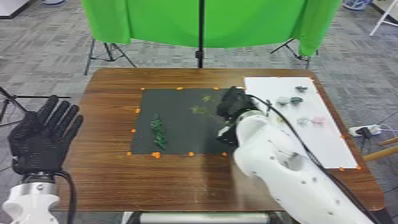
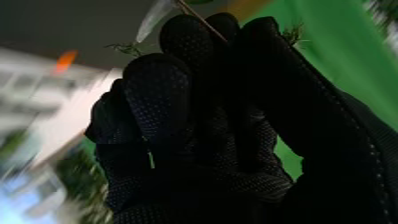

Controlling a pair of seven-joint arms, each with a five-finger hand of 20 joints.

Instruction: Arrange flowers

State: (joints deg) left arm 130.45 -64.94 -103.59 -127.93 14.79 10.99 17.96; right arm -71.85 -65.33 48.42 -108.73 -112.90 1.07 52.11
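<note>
The right hand [image 1: 232, 104] is over the top right part of the dark mat [image 1: 182, 145]. Its thumb and fingers are close together, with a thin brown stem [image 2: 203, 21] pinched near their tips. Thin green bits [image 2: 129, 48] poke out beside the fingers. The left hand [image 1: 40, 142] is well apart from the right hand, off to the left, by the table's [image 1: 107, 172] edge. Its fingers are straight and it has nothing in it.

I think the job is just starting. One long leafy stem [image 1: 158, 131] lies on the mat, to the left of the right hand and lower down. Some yellow-green sprigs [image 1: 203, 99] show on the mat just left of that hand, but I can't tell if they are part of what it holds.

A lot looks left to do. To the right of the right hand, on the white sheet [image 1: 334, 152], there are small grey-green flowers [image 1: 296, 100] and a pale pink flower [image 1: 317, 121]. They look like they are waiting for their turn. The pinched stem most likely needs a good spot on the mat first, then the flowers can go with the leaves
</note>
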